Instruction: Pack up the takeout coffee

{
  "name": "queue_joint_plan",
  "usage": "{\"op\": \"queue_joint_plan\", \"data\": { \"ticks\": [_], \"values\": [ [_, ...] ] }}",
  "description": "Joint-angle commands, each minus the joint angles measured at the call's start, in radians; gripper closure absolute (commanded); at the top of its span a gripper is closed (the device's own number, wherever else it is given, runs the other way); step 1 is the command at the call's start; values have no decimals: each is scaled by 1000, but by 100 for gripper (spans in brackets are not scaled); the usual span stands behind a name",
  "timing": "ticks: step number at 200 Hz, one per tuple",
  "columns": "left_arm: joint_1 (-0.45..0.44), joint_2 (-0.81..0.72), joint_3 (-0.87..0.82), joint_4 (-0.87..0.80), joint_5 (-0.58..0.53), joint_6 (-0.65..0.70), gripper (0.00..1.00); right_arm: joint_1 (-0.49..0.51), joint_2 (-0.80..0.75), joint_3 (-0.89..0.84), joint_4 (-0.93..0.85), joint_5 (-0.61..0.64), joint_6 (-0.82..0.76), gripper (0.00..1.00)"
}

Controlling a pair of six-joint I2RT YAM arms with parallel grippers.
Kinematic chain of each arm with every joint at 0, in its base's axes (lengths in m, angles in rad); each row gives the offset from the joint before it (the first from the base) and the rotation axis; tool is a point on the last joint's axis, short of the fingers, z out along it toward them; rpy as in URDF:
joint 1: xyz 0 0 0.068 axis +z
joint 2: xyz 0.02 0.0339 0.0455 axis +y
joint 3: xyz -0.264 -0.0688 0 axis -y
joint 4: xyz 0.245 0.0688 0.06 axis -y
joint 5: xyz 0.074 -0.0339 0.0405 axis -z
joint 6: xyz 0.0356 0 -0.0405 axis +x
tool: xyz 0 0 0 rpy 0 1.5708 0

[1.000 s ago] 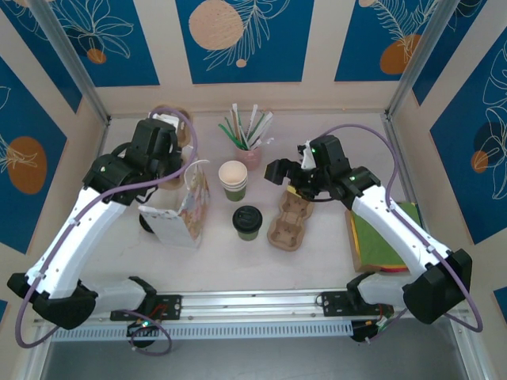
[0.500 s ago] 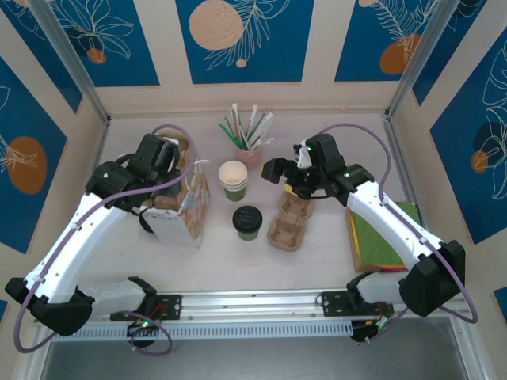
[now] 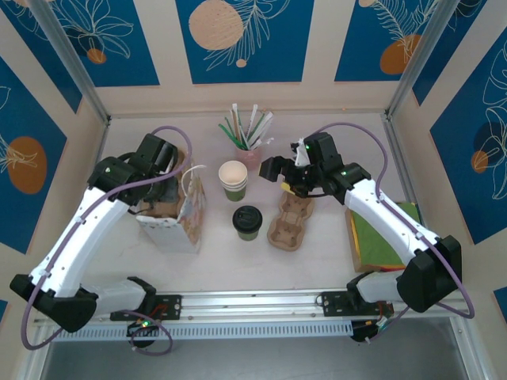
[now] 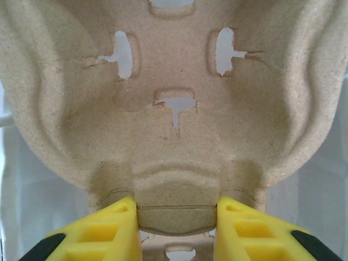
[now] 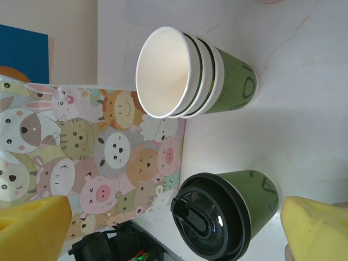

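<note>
The takeout coffee (image 3: 247,222), a green cup with a black lid, stands mid-table and shows low in the right wrist view (image 5: 223,212). My right gripper (image 3: 277,176) hangs open behind and right of it, its yellow fingertips wide apart and touching nothing. My left gripper (image 3: 162,190) is shut on the narrow middle of a brown pulp cup carrier (image 4: 174,109) and holds it in the open top of the animal-print paper bag (image 3: 186,226). The yellow fingers (image 4: 103,231) clamp the carrier's middle bridge.
A stack of lidless green cups (image 3: 233,180) stands just behind the coffee. A pink cup of straws (image 3: 249,146) is further back. A second pulp carrier (image 3: 289,222) lies right of the coffee. Green and orange sheets (image 3: 384,237) lie at the right edge.
My left gripper has come down and toward me, lowering the carrier into the bag's mouth. The right gripper has drifted slightly left and stays open.
</note>
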Motion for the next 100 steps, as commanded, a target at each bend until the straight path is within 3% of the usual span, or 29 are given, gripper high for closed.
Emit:
{"op": "queue_joint_plan", "data": {
  "ticks": [1, 100],
  "values": [
    [24, 23, 28, -57, 27, -27, 70, -8, -5, 7, 11, -31, -16, 1],
    [78, 115, 42, -92, 105, -10, 71, -28, -14, -22, 22, -38, -7, 1]
  ]
}}
